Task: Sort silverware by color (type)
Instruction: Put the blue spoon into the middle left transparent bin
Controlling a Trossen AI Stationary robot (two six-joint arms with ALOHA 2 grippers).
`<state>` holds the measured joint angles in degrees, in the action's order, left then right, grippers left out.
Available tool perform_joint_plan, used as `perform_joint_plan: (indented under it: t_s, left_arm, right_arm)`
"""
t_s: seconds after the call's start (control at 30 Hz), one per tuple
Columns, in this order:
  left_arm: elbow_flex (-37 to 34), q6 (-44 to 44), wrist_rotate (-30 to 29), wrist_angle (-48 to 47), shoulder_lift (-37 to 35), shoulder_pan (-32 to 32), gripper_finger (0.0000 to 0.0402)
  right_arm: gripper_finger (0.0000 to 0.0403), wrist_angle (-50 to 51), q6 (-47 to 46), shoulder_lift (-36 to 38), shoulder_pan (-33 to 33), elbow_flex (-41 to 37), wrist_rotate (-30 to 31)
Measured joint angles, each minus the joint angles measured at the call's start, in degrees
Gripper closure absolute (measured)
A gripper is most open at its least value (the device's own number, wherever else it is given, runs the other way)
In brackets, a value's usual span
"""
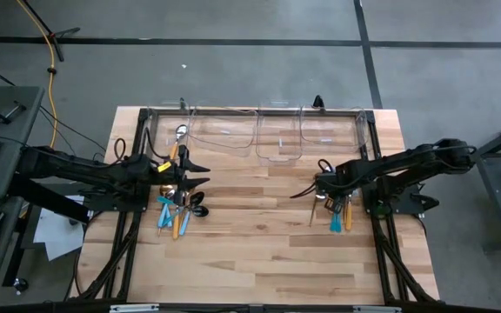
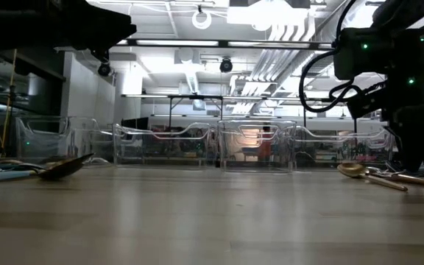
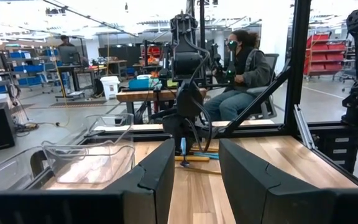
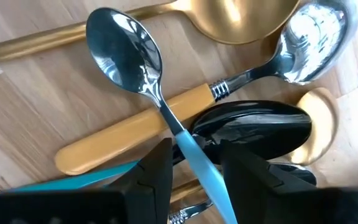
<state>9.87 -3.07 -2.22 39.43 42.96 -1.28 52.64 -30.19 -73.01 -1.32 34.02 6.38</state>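
Note:
Two piles of silverware lie on the table. The left pile [image 1: 177, 209] holds spoons and forks with orange, blue and black parts. The right pile [image 1: 336, 213] shows close up in the right wrist view: a silver spoon with a light-blue handle [image 4: 143, 59] lies across an orange-handled spoon [image 4: 135, 134], a black spoon [image 4: 253, 127] and gold spoons [image 4: 241, 18]. My right gripper [image 4: 194, 165] points down, open, with its fingers on either side of the light-blue handle. My left gripper [image 1: 200, 174] is open, held level above the table beside the left pile. My right gripper comes from above with its fingers across the spoon's light-blue handle [image 4: 188, 146], just behind the neck. A gap shows beside one finger [image 4: 241, 168]. Whether the other finger [image 4: 157, 165] touches the handle I cannot tell. The spoon lies on the pile.
Clear plastic bins [image 1: 277, 139] stand in a row along the far edge; an orange-handled spoon [image 1: 177, 143] lies at their left end. A black frame [image 1: 374, 148] borders the table. Bare wood lies between the piles [image 1: 259, 217]. A seated person [image 3: 244, 68] shows beyond the table.

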Motion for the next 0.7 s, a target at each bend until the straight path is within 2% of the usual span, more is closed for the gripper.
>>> perform_joint_plan:
  t_s: [0.17,0.53,0.7]
  left_arm:
    - [0.00,0.01,0.00,-0.93,0.00,0.00,0.0284]
    - [0.00,1.03,0.00,-1.08,-0.02,0.00,0.0284]
    - [0.00,0.94,0.00,-1.01,-0.02,0.00,0.0284]
  right_arm:
    - [0.0286,-0.28,-2.33,-0.48,0.00,-0.02,-0.05]
    - [0.0287,-1.99,-3.04,-6.67,0.02,0.20,-0.40]
    - [0.0324,-2.39,-2.99,-6.18,0.00,0.16,-0.44]
